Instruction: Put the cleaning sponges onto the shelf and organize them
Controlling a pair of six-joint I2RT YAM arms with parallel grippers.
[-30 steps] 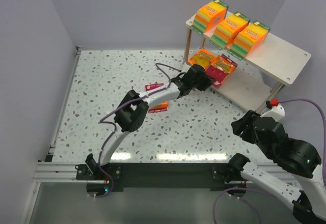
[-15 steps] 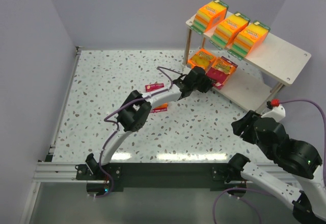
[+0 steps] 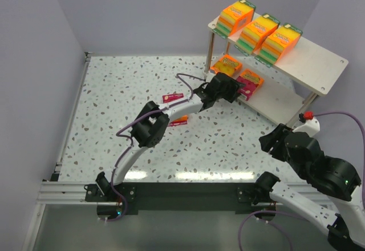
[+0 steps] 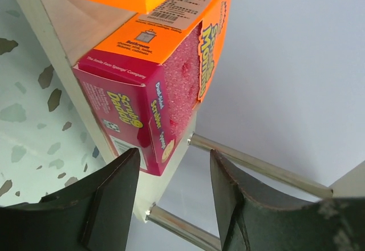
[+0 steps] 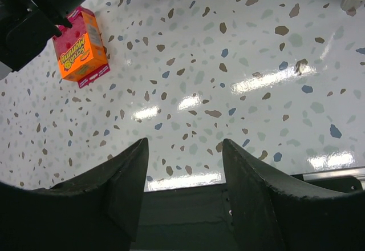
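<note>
The shelf [image 3: 319, 63] stands at the back right. Three thick orange sponge packs [image 3: 259, 32] sit in a row on its top board. On the lower board lie a flat orange pack [image 3: 227, 64] and a magenta pack [image 3: 251, 81]. My left gripper [image 3: 227, 86] is open and empty, just in front of the magenta pack. In the left wrist view the magenta pack [image 4: 154, 85] rests on the board's edge [image 4: 63, 34], beyond my open left gripper [image 4: 174, 205]. One pack lies on the floor, partly hidden under the left arm. My right gripper [image 3: 279, 140] is open and empty.
The right wrist view shows its open gripper [image 5: 185, 188] above the speckled floor, with an orange and magenta pack [image 5: 80, 45] next to the left arm's dark link. A thin metal shelf leg [image 4: 256, 162] runs close to my left fingers. Grey walls enclose the floor.
The magenta pack was tilted in my left gripper at the lower board. Now it lies flat on that board, and the gripper has let go and drawn back a little.
</note>
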